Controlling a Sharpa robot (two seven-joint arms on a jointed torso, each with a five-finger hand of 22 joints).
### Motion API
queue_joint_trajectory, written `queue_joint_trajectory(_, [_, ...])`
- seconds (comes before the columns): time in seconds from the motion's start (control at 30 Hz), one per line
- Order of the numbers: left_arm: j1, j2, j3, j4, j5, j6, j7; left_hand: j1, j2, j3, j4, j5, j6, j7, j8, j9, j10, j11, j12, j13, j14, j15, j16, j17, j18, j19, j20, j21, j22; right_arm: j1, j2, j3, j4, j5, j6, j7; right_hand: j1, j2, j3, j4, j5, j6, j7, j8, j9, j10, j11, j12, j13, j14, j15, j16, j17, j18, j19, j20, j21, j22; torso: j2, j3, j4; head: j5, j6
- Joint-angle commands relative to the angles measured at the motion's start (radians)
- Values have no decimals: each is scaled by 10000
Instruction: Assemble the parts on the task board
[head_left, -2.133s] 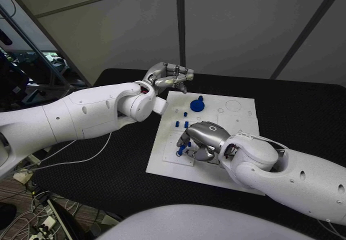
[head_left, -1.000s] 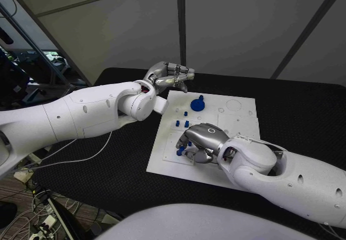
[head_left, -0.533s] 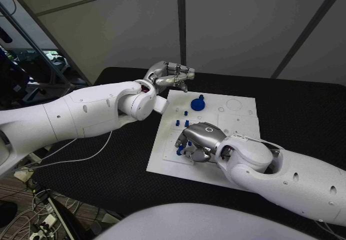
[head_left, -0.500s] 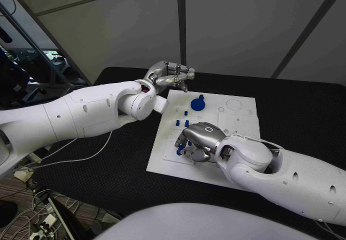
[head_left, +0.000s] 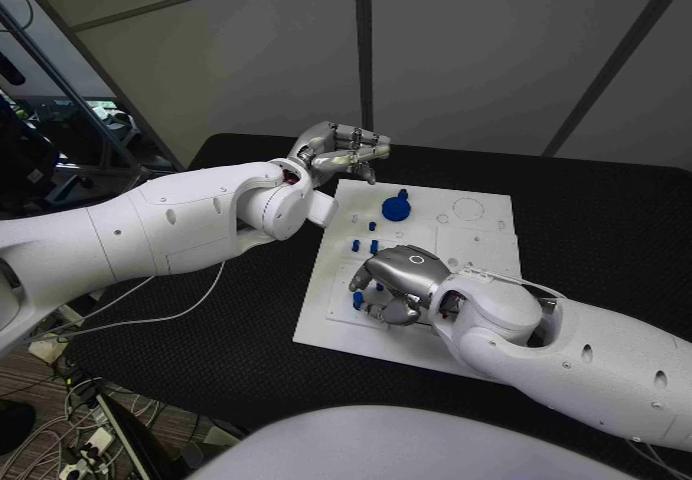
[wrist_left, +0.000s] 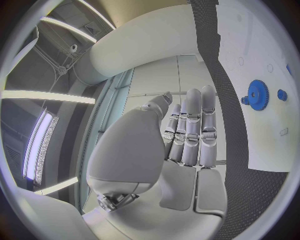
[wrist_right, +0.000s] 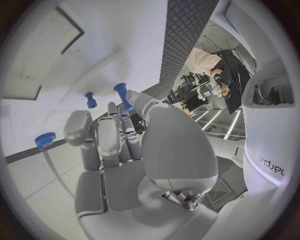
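The white task board (head_left: 479, 238) lies mid-table. My right hand (head_left: 392, 290) is curled down over its near left part. In the right wrist view its thumb and a finger (wrist_right: 113, 111) are opening beside a small blue peg (wrist_right: 122, 94); a second peg (wrist_right: 90, 99) and a knurled blue piece (wrist_right: 44, 140) stand on the board (wrist_right: 37, 50) beyond it. Two blue pieces (head_left: 358, 291) show beside that hand. A blue gear (head_left: 395, 209) (wrist_left: 257, 92) sits at the far left of the board. My left hand (head_left: 343, 150) (wrist_left: 187, 135) hovers off the far left corner, fingers straight, holding nothing.
Short blue pegs (head_left: 364, 245) stand on the board between the gear and my right hand. The board's right half has round and square recesses (head_left: 466, 211). Black table (head_left: 606, 230) surrounds the board. My left forearm (head_left: 188, 225) spans the table's left side.
My right hand has crept slightly toward the board's left edge, curling lower over the blue pieces. The left hand has stayed in place.
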Motion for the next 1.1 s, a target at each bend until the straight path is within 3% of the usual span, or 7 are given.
queue_joint_trajectory(0.03, [14, 13, 5, -3, 19, 137, 5, -110, -3, 43, -1, -25, -70, 20, 50, 7, -81, -20, 35, 14, -27, 35, -33, -9, -134, -66, 29, -56, -17, 11, -4, 0, 26, -103, -174, 33, -178, -35, -359, 24, 229, -214, -6, -36, 21, -343, 24, 9, 19, -104, 109, -340, -465, 125, -281, 25, -340, -397, -4, 4, -6, 0, 7])
queue_joint_trajectory(0.4, [13, 2, 4, -17, 19, 173, -2, -119, -3, 45, 1, -26, -73, 21, 52, 7, -87, -19, 40, 14, -27, 37, -36, -11, -135, -67, 30, -59, -17, -125, -434, 2, 530, 103, -1822, 419, -53, 127, -1439, 76, 633, -857, -147, -38, 26, -1012, 77, 566, 78, -380, 151, -990, -1325, 248, -652, 73, -942, -1046, -5, 15, -19, -9, 62])
queue_joint_trajectory(0.6, [11, -15, 3, -44, 19, 182, -2, -137, -2, 49, 4, -28, -80, 25, 56, 7, -98, -15, 50, 15, -29, 41, -40, -15, -135, -70, 33, -63, -18, -162, -1340, 16, 1204, 766, -2628, 717, 37, 232, -1677, 137, 712, -763, 39, 24, 63, -800, 4, 1026, 128, -451, 100, -1208, -1628, 287, -736, 36, -1111, -1231, -33, 9, -36, -122, 179])
queue_joint_trajectory(0.73, [6, -48, -1, -62, 19, 189, 4, -137, -2, 49, 4, -28, -80, 25, 56, 7, -98, -15, 50, 15, -29, 41, -40, -15, -135, -70, 33, -63, -18, -135, -2398, 259, 1789, 1843, -3003, 482, -379, 313, -1995, 598, -43, -250, 184, 219, 142, 573, -64, 1971, 396, -201, 63, -784, -1062, 198, -407, 14, -821, -858, -68, 7, -80, -475, 475])
queue_joint_trajectory(0.8, [-16, -87, -14, -61, 19, 194, 13, -141, -3, 49, 5, -29, -82, 25, 56, 7, -100, -15, 51, 15, -29, 41, -41, -15, -135, -70, 34, -64, -19, -127, -2904, 375, 2005, 2416, -3030, 185, -552, 249, -2222, 810, -202, 55, -19, 383, 196, 1483, -306, 2613, 690, -36, -102, -477, -657, 123, -88, -81, -498, -459, -99, 33, -132, -574, 565])
queue_joint_trajectory(0.93, [-58, -184, -51, -62, 24, 193, 20, -148, -5, 50, 6, -29, -85, 26, 57, 7, -105, -13, 55, 15, -30, 43, -43, -17, -136, -71, 35, -66, -19, -107, -3757, 502, 2285, 3321, -2859, -399, -790, 96, -2785, 1130, 389, 490, -392, 726, 287, 2684, -723, 4135, 1681, 366, -473, 465, 646, -179, 894, -445, 550, 836, -161, 89, -278, -753, 707])
queue_joint_trajectory(1.1, [-98, -268, -101, -49, 127, 229, 55, -148, -5, 50, 6, -29, -85, 26, 57, 7, -105, -13, 55, 15, -30, 43, -43, -17, -136, -71, 35, -66, -19, -98, -4747, 567, 2495, 3699, -2508, -1081, -696, 357, -3985, 1724, 1111, 512, -550, 1403, 397, 3366, -854, 10894, 9463, 616, -590, 1727, 2502, -434, 1547, -611, 1411, 1946, -189, 86, -389, -1390, 916])
